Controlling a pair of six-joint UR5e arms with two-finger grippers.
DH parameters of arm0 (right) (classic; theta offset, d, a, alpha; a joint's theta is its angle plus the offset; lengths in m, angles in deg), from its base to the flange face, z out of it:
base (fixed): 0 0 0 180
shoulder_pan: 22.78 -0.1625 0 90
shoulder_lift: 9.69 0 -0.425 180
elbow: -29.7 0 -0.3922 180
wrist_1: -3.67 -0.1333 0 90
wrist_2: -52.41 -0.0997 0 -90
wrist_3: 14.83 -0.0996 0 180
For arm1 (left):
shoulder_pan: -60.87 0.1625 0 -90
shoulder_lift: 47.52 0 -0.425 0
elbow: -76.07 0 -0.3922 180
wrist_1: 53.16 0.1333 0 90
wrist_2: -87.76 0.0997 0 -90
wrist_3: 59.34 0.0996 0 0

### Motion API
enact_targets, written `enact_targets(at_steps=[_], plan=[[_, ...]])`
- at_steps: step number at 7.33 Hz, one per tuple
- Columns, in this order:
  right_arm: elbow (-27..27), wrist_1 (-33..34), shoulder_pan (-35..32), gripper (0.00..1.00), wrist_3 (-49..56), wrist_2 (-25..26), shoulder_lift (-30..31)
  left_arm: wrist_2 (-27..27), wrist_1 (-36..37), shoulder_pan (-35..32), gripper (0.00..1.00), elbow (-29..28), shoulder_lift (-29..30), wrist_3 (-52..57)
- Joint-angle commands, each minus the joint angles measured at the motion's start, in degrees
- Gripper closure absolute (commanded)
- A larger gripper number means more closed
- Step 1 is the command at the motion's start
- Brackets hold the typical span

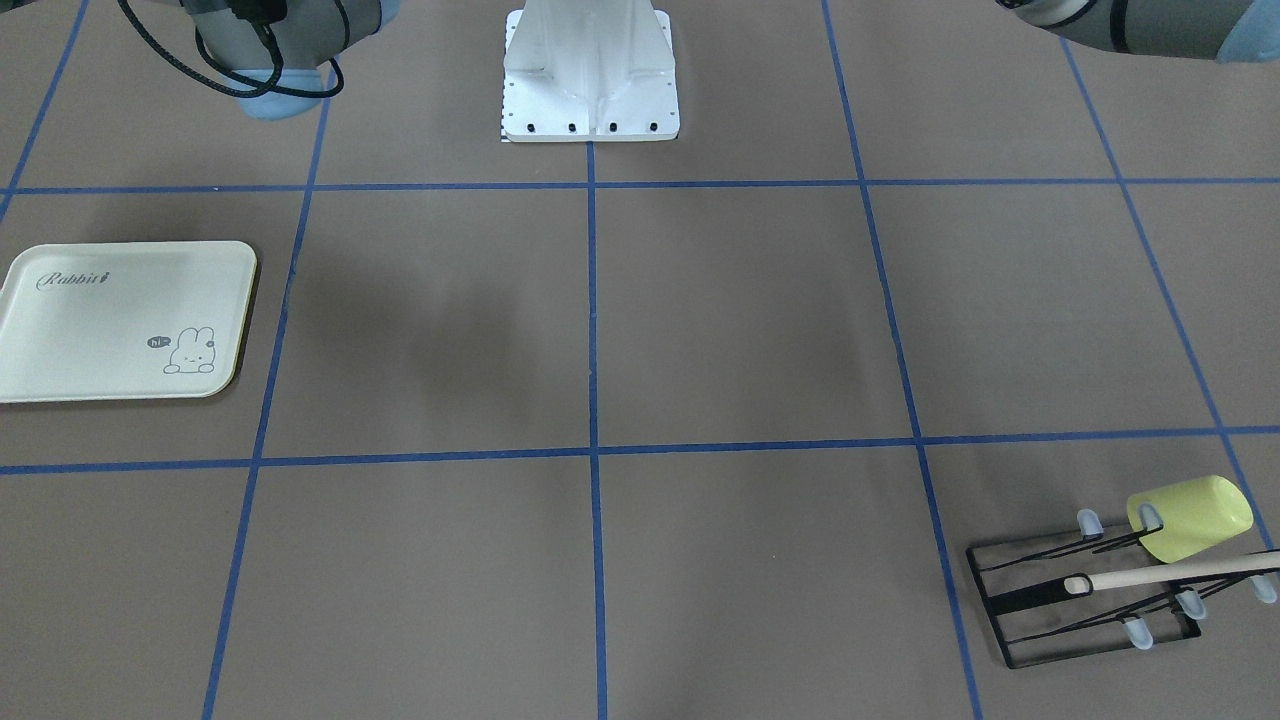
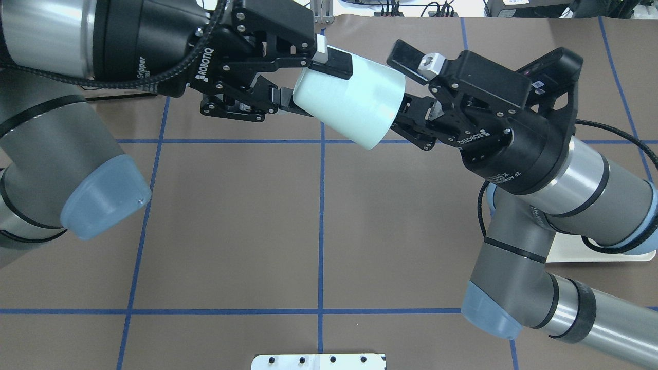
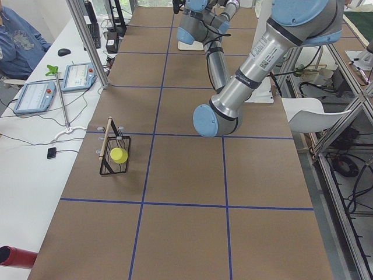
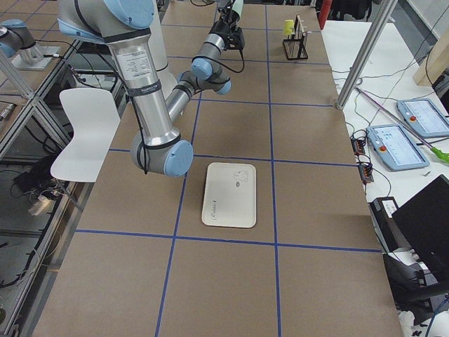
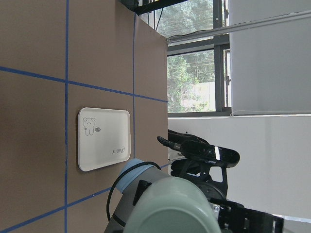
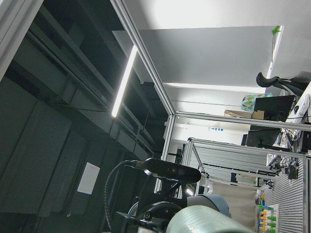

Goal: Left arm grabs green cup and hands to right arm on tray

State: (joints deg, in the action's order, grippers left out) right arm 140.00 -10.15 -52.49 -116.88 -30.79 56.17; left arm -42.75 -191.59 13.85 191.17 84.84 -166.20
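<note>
The pale mint green cup [image 2: 349, 105] is held sideways, high above the table, in the overhead view. My left gripper [image 2: 308, 81] is shut on its narrow base end. My right gripper [image 2: 409, 92] is open at the cup's wide end. Its upper finger [image 2: 406, 55] stands apart from the cup, and the lower one is partly hidden behind the rim. The cup's bottom fills the lower edge of the left wrist view [image 5: 167, 208]. The cream Rabbit tray [image 1: 120, 320] lies flat and bare on the table on the right arm's side; it also shows in the exterior right view [image 4: 228, 194].
A yellow-green cup [image 1: 1190, 517] lies on a black wire rack [image 1: 1085, 600] with a wooden-handled utensil [image 1: 1170, 573], near the far corner on the left arm's side. The robot's white base [image 1: 590, 75] stands at the table's edge. A corner of the tray [image 2: 591, 255] shows under the right arm.
</note>
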Motion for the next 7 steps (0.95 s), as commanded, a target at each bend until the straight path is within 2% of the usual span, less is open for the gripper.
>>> enact_targets(at_steps=[1, 2, 3, 4, 7], plan=[[0.0, -0.1, 0.0, 0.53, 0.1, -0.1, -0.1, 0.0, 0.0, 0.0, 0.96, -0.1, 0.0, 0.1], [0.0, -0.1, 0.0, 0.58, 0.1, -0.1, -0.1, 0.1, 0.1, 0.0, 0.95, -0.1, 0.0, 0.1], [0.0, 0.0, 0.0, 0.88, 0.0, -0.1, 0.0, 0.1, 0.1, 0.0, 0.13, -0.1, 0.2, 0.3], [0.0, 0.0, 0.0, 1.00, 0.0, -0.1, -0.1, 0.1, 0.1, 0.0, 0.00, -0.1, 0.7, 0.5], [0.0, 1.1, -0.5, 1.00, -0.2, -0.2, 0.9, 0.2, 0.3, -0.4, 0.00, -0.3, 0.5, 1.9]])
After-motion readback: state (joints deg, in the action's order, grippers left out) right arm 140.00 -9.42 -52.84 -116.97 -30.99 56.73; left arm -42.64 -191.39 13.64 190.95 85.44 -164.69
